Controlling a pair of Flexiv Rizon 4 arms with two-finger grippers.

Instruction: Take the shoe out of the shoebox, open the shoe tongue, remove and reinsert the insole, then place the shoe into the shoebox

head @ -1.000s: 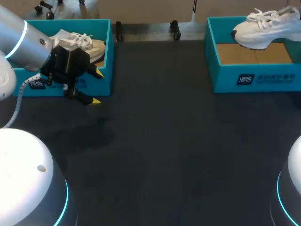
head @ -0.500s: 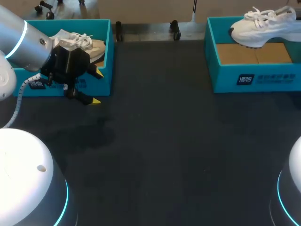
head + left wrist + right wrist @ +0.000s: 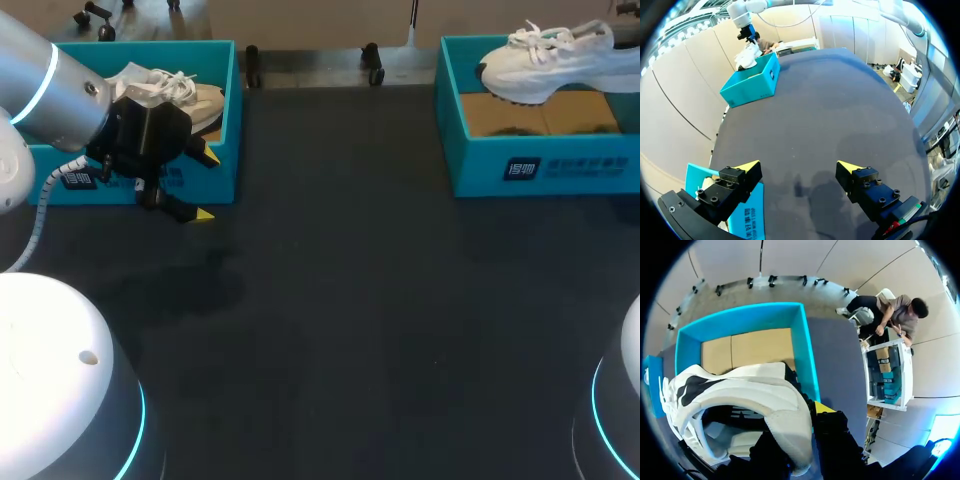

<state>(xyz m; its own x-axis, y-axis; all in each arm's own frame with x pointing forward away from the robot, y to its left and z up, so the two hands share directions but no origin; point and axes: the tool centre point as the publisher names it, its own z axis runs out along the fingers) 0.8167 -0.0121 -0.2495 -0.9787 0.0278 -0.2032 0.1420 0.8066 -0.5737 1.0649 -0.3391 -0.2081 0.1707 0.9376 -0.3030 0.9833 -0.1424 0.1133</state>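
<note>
While the right claw (image 3: 804, 415) is clamping the heel wall of the white shoe (image 3: 545, 62), one yellow-tipped finger (image 3: 823, 408) is pressing on the outside of the heel. The dark second finger is showing on the inner side of that wall.

Shoe is hanging above the tan cardboard floor of the right shoebox (image 3: 560, 165), laces up, toe pointing toward the bench's middle. Shadows are lying on the cardboard beneath it. Right shoebox is sitting at the far right of the dark bench (image 3: 340, 330).

Left claw (image 3: 204, 186) is hovering just in front of the left shoebox (image 3: 90, 52), fingers spread wide apart and gripping nothing, with bare bench showing between them in the left wrist view.

Beige shoe (image 3: 205, 100) with white laces is lying inside the left shoebox.
</note>
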